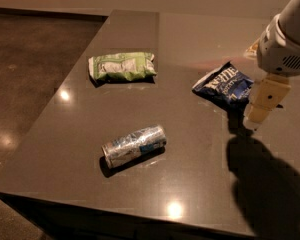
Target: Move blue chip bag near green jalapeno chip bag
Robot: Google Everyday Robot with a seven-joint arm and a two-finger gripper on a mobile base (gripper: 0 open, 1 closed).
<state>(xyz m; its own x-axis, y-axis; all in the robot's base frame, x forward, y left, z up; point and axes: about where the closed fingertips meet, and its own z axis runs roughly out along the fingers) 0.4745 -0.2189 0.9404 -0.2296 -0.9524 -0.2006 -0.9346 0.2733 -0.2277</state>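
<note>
Because the crinkled dark-navy chip bag (224, 86) lies at right, just beside the cream gripper (255, 118), which is fully open, grasp a raised crease before carrying it left toward the flat light-green chip bag (122, 66).

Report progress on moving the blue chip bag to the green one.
Nothing done yet: the blue chip bag lies well apart from the green jalapeno chip bag. In hand: the claw hangs just beside the blue bag. Left: grasp it, carry it over, set it down.
</note>
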